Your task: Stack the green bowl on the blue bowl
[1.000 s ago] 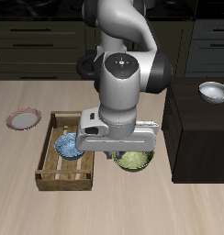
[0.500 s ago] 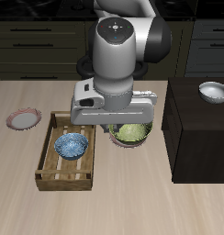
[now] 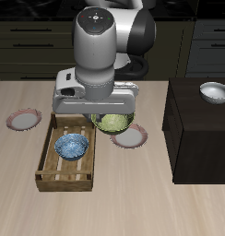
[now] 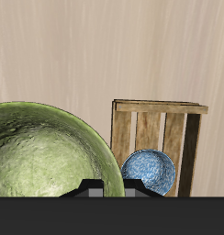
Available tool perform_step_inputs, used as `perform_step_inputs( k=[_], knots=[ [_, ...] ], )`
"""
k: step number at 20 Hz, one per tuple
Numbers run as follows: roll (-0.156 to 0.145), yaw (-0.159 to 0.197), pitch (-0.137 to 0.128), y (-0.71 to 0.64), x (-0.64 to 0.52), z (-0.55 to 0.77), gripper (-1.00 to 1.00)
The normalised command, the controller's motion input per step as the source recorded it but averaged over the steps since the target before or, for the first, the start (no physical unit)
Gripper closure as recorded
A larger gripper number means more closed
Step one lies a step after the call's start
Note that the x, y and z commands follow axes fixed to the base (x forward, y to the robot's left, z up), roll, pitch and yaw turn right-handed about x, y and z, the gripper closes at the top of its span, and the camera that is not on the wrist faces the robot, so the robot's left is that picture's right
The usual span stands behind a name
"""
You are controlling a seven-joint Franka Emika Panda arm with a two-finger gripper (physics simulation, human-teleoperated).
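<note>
The green bowl [image 3: 112, 123] is a mottled yellow-green bowl that hangs in the air from my gripper [image 3: 109, 113], between the wooden tray and a pink-rimmed plate. My gripper is shut on its rim. The blue bowl [image 3: 72, 146] with white speckles sits upright inside the wooden tray [image 3: 50, 175], beside and below the green bowl. In the wrist view the green bowl [image 4: 45, 151] fills much of the picture, with my gripper [image 4: 105, 189] on its rim. The blue bowl [image 4: 148, 172] lies in the tray [image 4: 160, 119] beyond it.
A pink-rimmed white plate [image 3: 132, 138] lies on the table just under the green bowl's edge. Another such plate [image 3: 23, 119] lies beyond the tray. A small white bowl [image 3: 214, 91] stands on a dark cabinet [image 3: 202, 138] at the table's side.
My arm has lifted the green bowl off the table and carried it up and sideways toward the wooden tray. The blue bowl has not moved.
</note>
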Motion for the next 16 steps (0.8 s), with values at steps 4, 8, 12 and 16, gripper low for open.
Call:
perform_step_inputs(
  k=[4,8,12,16],
  knots=[
    [-0.01,0.018,-0.02,-0.29,-0.43,-0.1,1.0],
    [-0.011,0.014,-0.027,-0.24,-0.36,-0.06,1.0],
    [0.016,0.01,-0.03,-0.16,-0.41,-0.01,1.0],
    [-0.025,-0.022,-0.016,-0.24,-0.4,0.0,1.0]
  ],
)
